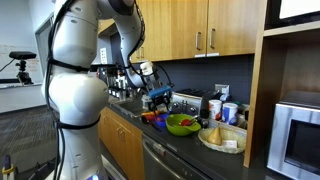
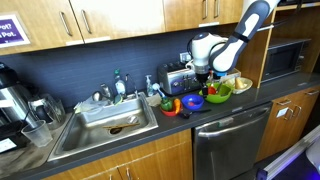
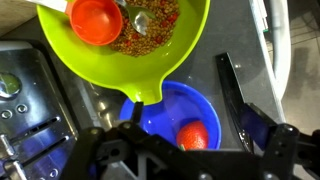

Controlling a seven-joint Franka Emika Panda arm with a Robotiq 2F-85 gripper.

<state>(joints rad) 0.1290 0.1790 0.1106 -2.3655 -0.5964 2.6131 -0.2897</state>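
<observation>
My gripper [image 3: 190, 115] hangs open just above a blue bowl [image 3: 165, 105] with nothing between its fingers. A red fruit that looks like a strawberry [image 3: 192, 135] lies in that bowl. Touching the blue bowl's far rim is a lime-green bowl [image 3: 190, 50] full of small grains, with an orange cup [image 3: 96, 20] and a spoon [image 3: 140, 20] in it. In both exterior views the gripper [image 1: 156, 96] [image 2: 200, 84] stands over the counter, with the blue bowl [image 2: 193, 101] under it and the green bowl [image 1: 181, 124] [image 2: 217, 91] beside it.
A sink [image 2: 110, 120] with a tap lies along the counter, and a toaster [image 2: 178, 77] stands at the back wall. Red and yellow items [image 2: 168, 105] lie near the bowls. A basket of food [image 1: 222, 138], cups [image 1: 228, 112] and a microwave [image 1: 300, 135] are close by. Wooden cabinets hang overhead.
</observation>
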